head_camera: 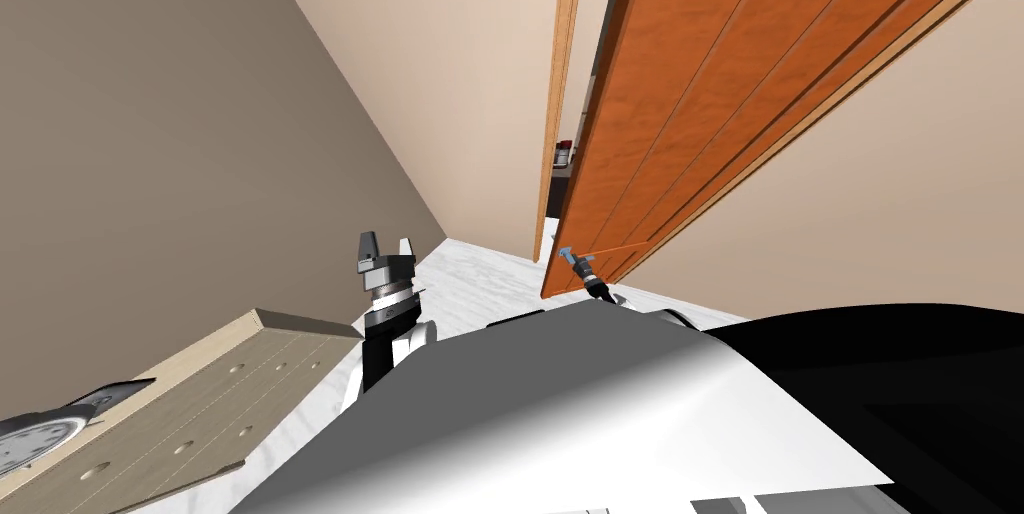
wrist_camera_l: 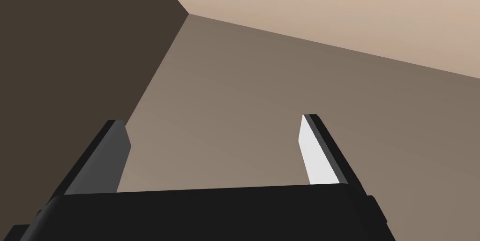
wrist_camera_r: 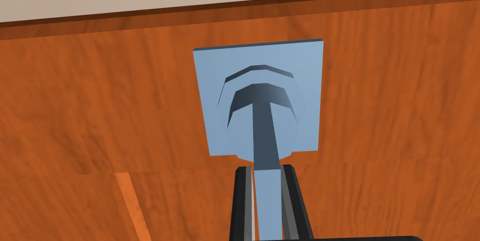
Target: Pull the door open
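Orange wood door (head_camera: 700, 88) ajar, right pincer (wrist_camera_r: 267, 171) clamped on its blue handle (wrist_camera_r: 262, 125), left pincer (wrist_camera_l: 213, 120) spread

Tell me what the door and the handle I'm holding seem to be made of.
The door looks like wood: streaky orange-brown grain, smooth, perhaps varnished. The door handle, which the right end effector is shut on, is plain blue-grey with no grain: painted metal or plastic, I cannot tell which.
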